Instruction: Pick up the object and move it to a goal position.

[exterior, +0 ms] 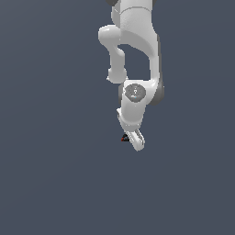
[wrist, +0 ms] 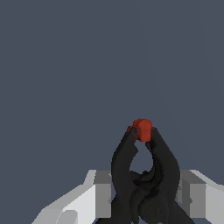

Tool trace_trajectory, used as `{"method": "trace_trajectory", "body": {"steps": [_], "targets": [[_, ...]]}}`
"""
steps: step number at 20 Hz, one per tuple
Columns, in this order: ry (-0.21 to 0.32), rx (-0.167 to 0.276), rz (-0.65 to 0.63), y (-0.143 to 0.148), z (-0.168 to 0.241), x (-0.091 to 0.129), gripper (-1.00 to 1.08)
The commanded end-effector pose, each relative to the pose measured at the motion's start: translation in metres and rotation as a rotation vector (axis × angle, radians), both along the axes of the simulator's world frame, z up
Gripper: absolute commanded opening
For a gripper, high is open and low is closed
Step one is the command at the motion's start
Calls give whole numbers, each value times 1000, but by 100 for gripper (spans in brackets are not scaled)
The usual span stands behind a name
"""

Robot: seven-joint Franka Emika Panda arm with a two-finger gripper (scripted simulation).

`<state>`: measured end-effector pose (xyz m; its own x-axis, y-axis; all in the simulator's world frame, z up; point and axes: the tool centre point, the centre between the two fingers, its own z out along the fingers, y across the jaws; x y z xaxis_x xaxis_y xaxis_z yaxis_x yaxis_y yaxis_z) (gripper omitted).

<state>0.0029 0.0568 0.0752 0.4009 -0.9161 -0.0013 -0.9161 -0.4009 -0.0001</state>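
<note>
- Flat slate-blue ground fills both views, with no edge, seam or goal marker to see; whether it is a table or plain backdrop cannot be told.
- White arm drops from twelve o'clock in the exterior view, ending in the end effector near the centre of the frame.
- Object shows there only as a dark speck with a red dot, touching the end effector at its nine o'clock side.
- Wrist view gives the better look: object, black and pronged, sits between the two pale fingers, one at either flank.
- End effector reads as closed on the object: prongs fill the gap, with finger pads against the black body on both sides, though the exact contact line is hidden by the prongs.
- Red tip points away from the wrist, toward twelve o'clock in the wrist picture; two main prongs arc together and meet just under it.
- Long axis runs from the clamped base out to the red tip, roughly in line with the fingers' reach rather than across them.
- Judged step: carrying the object to the goal, with the pick apparently done.
- Doing it well: keep the squeeze steady, move smoothly, avoid sharp wrist turns, since the curved prongs offer a small, rounded hold and could pivot or slip.
- Height above the ground cannot be told; no shadow shows.
</note>
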Motion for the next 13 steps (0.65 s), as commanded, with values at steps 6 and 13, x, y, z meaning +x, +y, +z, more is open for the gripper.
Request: {"method": "trace_trajectory", "body": {"steps": [6,13], "targets": [[0,-1,-1,51,24,-22,-100],[-1,-1,-1,66,31,-27,-100]]}}
